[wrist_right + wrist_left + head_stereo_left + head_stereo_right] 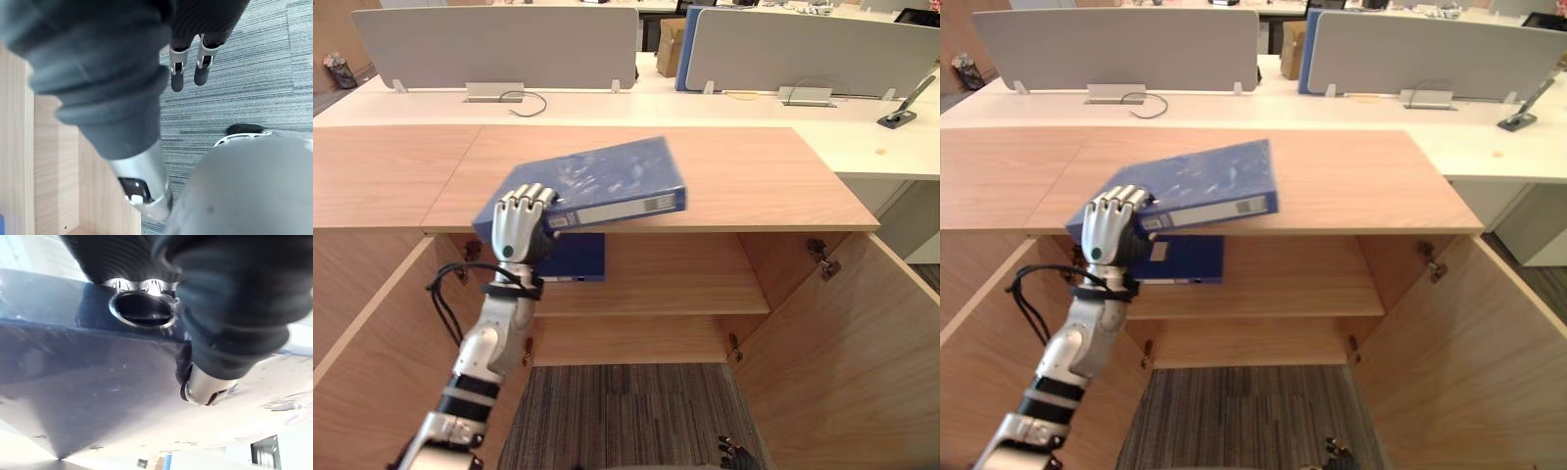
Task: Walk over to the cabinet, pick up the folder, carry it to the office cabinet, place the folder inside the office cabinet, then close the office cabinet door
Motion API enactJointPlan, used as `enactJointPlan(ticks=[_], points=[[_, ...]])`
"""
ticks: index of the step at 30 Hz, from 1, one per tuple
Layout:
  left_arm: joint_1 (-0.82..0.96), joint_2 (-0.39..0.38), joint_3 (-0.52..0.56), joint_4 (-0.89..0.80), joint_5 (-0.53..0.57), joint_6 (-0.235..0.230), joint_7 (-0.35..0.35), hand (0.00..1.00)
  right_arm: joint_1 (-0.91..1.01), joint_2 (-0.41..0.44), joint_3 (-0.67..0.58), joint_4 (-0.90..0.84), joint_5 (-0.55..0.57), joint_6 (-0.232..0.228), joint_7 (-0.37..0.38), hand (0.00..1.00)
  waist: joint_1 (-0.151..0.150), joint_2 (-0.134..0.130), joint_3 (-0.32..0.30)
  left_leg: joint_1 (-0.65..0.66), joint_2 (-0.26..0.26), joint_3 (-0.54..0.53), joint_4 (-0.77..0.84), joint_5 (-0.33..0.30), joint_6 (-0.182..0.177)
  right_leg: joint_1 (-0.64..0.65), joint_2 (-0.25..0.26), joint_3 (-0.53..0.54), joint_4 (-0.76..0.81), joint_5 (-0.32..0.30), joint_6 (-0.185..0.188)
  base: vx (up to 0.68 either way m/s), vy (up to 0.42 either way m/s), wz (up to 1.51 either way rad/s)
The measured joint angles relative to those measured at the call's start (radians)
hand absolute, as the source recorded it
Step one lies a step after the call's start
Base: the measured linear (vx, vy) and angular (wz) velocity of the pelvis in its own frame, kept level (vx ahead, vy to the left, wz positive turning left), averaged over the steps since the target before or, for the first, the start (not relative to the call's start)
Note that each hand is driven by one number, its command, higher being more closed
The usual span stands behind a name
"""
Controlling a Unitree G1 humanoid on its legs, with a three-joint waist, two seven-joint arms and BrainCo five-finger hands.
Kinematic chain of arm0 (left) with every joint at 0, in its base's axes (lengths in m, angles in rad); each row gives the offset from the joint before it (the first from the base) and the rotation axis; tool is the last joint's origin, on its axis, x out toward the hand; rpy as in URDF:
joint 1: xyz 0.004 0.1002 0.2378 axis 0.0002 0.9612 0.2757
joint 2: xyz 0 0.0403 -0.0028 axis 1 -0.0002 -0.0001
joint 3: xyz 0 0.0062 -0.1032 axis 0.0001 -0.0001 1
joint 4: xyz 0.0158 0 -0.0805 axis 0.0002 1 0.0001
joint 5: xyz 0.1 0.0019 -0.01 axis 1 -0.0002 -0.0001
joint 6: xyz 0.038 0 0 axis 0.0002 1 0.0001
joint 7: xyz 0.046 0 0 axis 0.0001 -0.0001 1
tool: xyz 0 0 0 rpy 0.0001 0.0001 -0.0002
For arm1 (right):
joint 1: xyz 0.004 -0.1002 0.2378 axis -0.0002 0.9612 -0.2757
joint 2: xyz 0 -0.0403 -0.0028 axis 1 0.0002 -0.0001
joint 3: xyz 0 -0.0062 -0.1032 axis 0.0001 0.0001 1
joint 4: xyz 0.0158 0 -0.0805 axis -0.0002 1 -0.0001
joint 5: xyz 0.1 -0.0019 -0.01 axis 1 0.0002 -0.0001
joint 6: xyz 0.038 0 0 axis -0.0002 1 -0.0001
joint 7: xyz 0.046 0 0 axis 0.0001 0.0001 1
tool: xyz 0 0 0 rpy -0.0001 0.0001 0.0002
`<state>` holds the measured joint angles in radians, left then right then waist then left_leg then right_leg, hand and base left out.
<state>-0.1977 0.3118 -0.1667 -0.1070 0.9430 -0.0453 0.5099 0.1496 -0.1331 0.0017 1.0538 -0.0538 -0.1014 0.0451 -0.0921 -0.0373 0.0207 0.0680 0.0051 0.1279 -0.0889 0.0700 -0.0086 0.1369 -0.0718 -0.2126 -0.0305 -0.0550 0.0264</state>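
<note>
A blue folder [597, 186] with a pale spine label hangs tilted in front of the wooden cabinet's top [724, 176], its left end lowest. My left hand [524, 220] is shut on that left corner, fingers curled over the cover. In the left wrist view the folder's dark blue face [98, 382] lies right against the hand [205, 387]. Below, the cabinet stands with both doors swung out, and its shelf [656, 294] carries a second blue folder [576, 259] just behind my hand. My right hand [188, 68] hangs low over the carpet with straight fingers, holding nothing.
The right door [862, 362] and left door [362, 333] flank the opening. White desks with grey dividers [499, 44] run behind the cabinet. Striped grey carpet [626, 411] covers the floor in front.
</note>
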Motion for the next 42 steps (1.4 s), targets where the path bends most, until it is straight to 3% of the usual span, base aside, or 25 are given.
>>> enactJointPlan(ticks=[2,4,5,6,7,8,9,11,14,16,20,26,34,37,42], points=[[0.071,-0.058,-0.017,-0.119,-0.068,-0.028,-0.026,1.00,0.000,0.002,-0.001,-0.002,0.036,0.004,-0.007,0.00,0.004,0.001,-0.001,-0.007,0.001,-0.002,0.001,0.000,0.000,-0.006,-0.001,0.000,0.001,0.000,0.000,0.00,0.000,0.00],[0.174,-0.117,-0.050,-0.266,-0.308,-0.122,-0.102,1.00,0.002,0.013,-0.025,-0.027,0.139,0.010,-0.012,0.00,0.021,0.007,-0.003,-0.025,0.002,-0.006,0.000,0.001,0.001,-0.018,0.001,-0.001,0.005,0.000,0.000,0.00,0.000,0.00],[0.196,-0.125,-0.058,-0.289,-0.383,-0.144,-0.124,1.00,-0.002,0.026,-0.040,-0.037,0.170,0.017,-0.016,0.00,0.028,0.010,-0.006,-0.031,0.002,-0.008,-0.002,0.001,0.001,-0.021,0.002,-0.002,0.006,0.000,0.000,-0.03,-0.013,0.05],[0.220,-0.134,-0.092,-0.321,-0.583,-0.180,-0.176,1.00,-0.068,0.045,-0.064,-0.038,0.247,0.037,-0.031,0.00,0.044,0.020,-0.013,-0.051,0.003,-0.018,-0.004,0.005,0.004,-0.041,0.002,-0.005,0.014,-0.001,0.001,-0.04,-0.010,0.06],[0.222,-0.134,-0.107,-0.325,-0.699,-0.200,-0.212,1.00,-0.110,0.048,-0.053,-0.038,0.294,0.038,-0.058,0.00,0.053,0.023,-0.012,-0.053,0.003,-0.020,-0.003,0.008,0.004,-0.048,0.002,-0.006,0.018,0.000,0.001,-0.06,-0.007,0.12],[0.230,-0.134,-0.133,-0.329,-0.916,-0.222,-0.276,1.00,-0.187,0.060,-0.049,-0.051,0.373,0.035,-0.094,0.00,0.071,0.027,-0.014,-0.054,0.004,-0.026,0.001,0.013,0.005,-0.048,0.002,-0.012,0.022,0.000,0.000,-0.03,-0.001,0.11],[0.244,-0.134,-0.140,-0.336,-1.012,-0.230,-0.303,1.00,-0.214,0.067,-0.049,-0.078,0.402,0.034,-0.098,0.00,0.079,0.028,-0.016,-0.052,0.005,-0.029,0.001,0.014,0.005,-0.048,0.002,-0.015,0.022,0.000,0.000,-0.05,-0.006,0.22],[0.352,-0.135,-0.108,-0.423,-1.372,-0.258,-0.401,1.00,-0.231,0.101,-0.016,-0.375,0.435,0.019,-0.119,0.00,0.088,0.034,-0.019,-0.057,0.003,-0.049,0.001,0.019,0.007,-0.045,0.002,-0.035,0.022,0.000,0.000,-0.03,-0.013,0.25],[0.453,-0.167,0.005,-0.463,-1.651,-0.287,-0.467,1.00,-0.199,0.104,0.011,-0.694,0.433,-0.021,-0.116,0.00,0.098,0.032,-0.018,-0.065,0.002,-0.069,0.001,0.024,0.007,-0.046,0.000,-0.051,0.023,-0.001,0.000,-0.02,-0.006,0.23],[0.479,-0.181,0.052,-0.463,-1.727,-0.299,-0.472,1.00,-0.168,0.108,0.005,-0.810,0.434,-0.045,-0.113,0.00,0.099,0.028,-0.015,-0.065,-0.001,-0.076,0.001,0.026,0.007,-0.044,-0.002,-0.058,0.023,-0.001,0.000,-0.02,0.008,0.12],[0.535,-0.219,0.097,-0.463,-1.790,-0.315,-0.472,1.00,-0.067,0.141,-0.005,-1.058,0.460,-0.088,-0.112,0.00,0.091,0.018,-0.011,-0.063,-0.005,-0.080,0.001,0.029,0.010,-0.048,-0.007,-0.058,0.039,-0.008,0.004,-0.03,0.011,0.01],[0.568,-0.241,0.115,-0.499,-1.777,-0.306,-0.484,1.00,-0.059,0.155,0.000,-1.282,0.461,-0.125,-0.087,0.00,0.080,0.016,-0.010,-0.063,-0.004,-0.080,-0.002,0.033,0.009,-0.051,-0.009,-0.058,0.045,-0.009,0.005,-0.04,0.007,0.00],[0.575,-0.251,0.156,-0.512,-1.756,-0.294,-0.498,1.00,-0.063,0.149,-0.002,-1.416,0.468,-0.136,-0.044,0.00,0.081,-0.003,-0.007,-0.065,-0.001,-0.081,0.001,0.035,0.008,-0.050,-0.004,-0.058,0.041,-0.009,0.005,0.00,0.000,0.00],[0.575,-0.250,0.159,-0.511,-1.707,-0.289,-0.498,1.00,-0.107,0.140,-0.007,-1.425,0.488,-0.138,-0.036,0.00,0.078,-0.010,-0.007,-0.065,-0.001,-0.081,0.001,0.035,0.008,-0.050,-0.004,-0.058,0.041,-0.008,0.005,0.00,0.000,0.00],[0.569,-0.247,0.159,-0.482,-1.523,-0.284,-0.495,1.00,-0.247,0.123,0.013,-1.425,0.550,-0.138,-0.024,0.00,0.081,-0.016,-0.012,-0.064,0.000,-0.081,0.001,0.035,0.008,-0.050,-0.002,-0.058,0.041,-0.008,0.005,0.00,0.000,0.00]])
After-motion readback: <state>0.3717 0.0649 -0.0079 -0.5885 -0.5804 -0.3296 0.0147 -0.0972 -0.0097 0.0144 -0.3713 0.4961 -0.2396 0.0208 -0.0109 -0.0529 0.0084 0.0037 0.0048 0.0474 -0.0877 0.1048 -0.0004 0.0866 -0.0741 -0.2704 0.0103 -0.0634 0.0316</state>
